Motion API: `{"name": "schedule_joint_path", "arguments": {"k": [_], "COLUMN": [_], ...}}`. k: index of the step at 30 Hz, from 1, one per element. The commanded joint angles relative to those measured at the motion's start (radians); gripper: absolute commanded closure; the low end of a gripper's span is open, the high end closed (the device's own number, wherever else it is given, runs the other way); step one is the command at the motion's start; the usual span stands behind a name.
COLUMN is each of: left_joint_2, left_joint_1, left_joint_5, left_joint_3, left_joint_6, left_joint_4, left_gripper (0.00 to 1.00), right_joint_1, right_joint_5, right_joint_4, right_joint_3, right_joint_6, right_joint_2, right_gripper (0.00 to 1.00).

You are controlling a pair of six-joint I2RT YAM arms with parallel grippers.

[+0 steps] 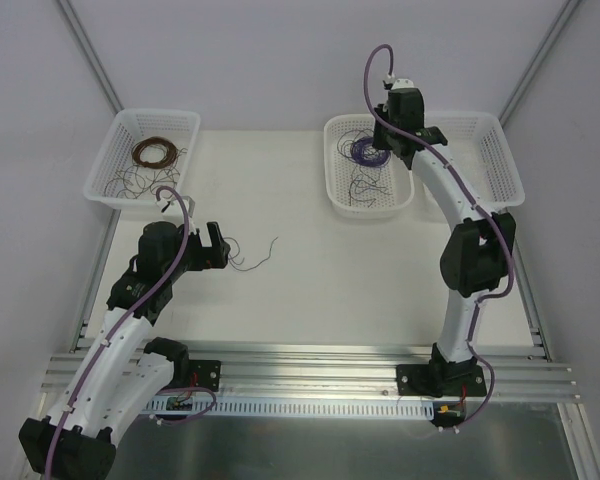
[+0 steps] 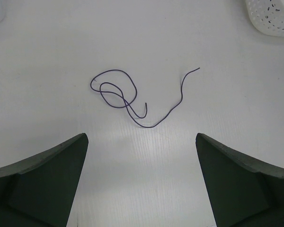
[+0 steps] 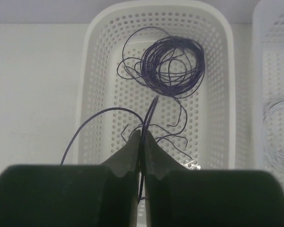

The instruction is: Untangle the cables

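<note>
A thin purple cable (image 2: 154,126) lies loose on the white table in a small loop with a long tail; it also shows in the top view (image 1: 248,266). My left gripper (image 2: 142,156) is open and empty, well above the table just short of that cable, and shows in the top view (image 1: 217,246). My right gripper (image 3: 142,135) is shut on a purple strand (image 3: 151,111) that runs up from the middle basket (image 3: 85,94). It hangs above that basket (image 1: 392,140). A purple coil (image 3: 175,64) with loose strands lies in the basket.
A white basket (image 1: 110,165) at the far left holds a brown coil (image 1: 155,152) and loose dark strands. A third basket (image 1: 500,150) stands at the far right with a pale coil (image 3: 279,127) inside. An aluminium rail (image 1: 310,365) runs along the near edge.
</note>
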Motion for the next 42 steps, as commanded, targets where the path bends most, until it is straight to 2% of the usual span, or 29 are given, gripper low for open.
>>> {"name": "schedule_joint_path", "arguments": {"k": [1,3,4,6,7,10,13,20,25,29,34,38,42], "left_joint_2": [0.002,0.000,-0.001,0.000,0.000,0.004,0.004,0.043,0.140,0.292,0.524,0.663,0.752], "left_joint_1": [0.000,0.001,0.000,0.000,0.000,0.000,0.000,0.000,0.000,0.001,0.000,0.000,0.000], "left_joint_5": [0.000,0.000,0.000,0.000,0.000,0.000,0.000,-0.001,-0.030,-0.037,-0.099,-0.185,-0.230], "left_joint_3": [-0.003,-0.003,-0.003,-0.003,-0.003,-0.002,-0.002,0.000,0.030,0.066,0.124,0.170,0.208], "left_joint_6": [0.016,0.016,0.016,0.014,0.014,0.014,0.011,-0.015,-0.114,-0.290,-0.421,-0.484,-0.509], "left_joint_4": [0.003,0.001,0.001,0.001,0.001,0.001,0.001,-0.003,-0.035,-0.063,-0.061,-0.052,-0.035], "left_gripper": [0.01,0.01,0.01,0.01,0.01,0.01,0.01,0.01,0.01,0.01,0.04,0.12,0.25], "right_joint_1": [-0.002,0.000,0.000,0.007,0.011,0.038,0.080,0.213,0.264,0.276,0.279,0.282,0.284], "right_joint_5": [-0.048,-0.063,-0.085,-0.099,-0.106,-0.126,-0.168,-0.163,-0.148,-0.143,-0.151,-0.165,-0.175], "right_joint_4": [0.047,0.032,0.035,0.049,0.047,0.040,0.044,0.053,0.044,0.037,0.006,-0.026,-0.037], "right_joint_3": [0.062,0.049,0.030,-0.034,-0.054,-0.144,-0.267,-0.519,-0.686,-0.796,-0.886,-0.936,-1.019], "right_joint_6": [0.030,0.045,0.050,0.055,0.055,0.055,0.053,0.053,0.073,0.088,0.119,0.119,0.142], "right_joint_2": [0.019,0.018,0.009,-0.039,-0.053,-0.126,-0.209,-0.424,-0.594,-0.747,-0.929,-1.030,-1.110], "right_gripper": [0.81,0.68,0.56,0.46,0.35,0.19,0.11,0.00,0.03,0.03,0.03,0.03,0.03]}}
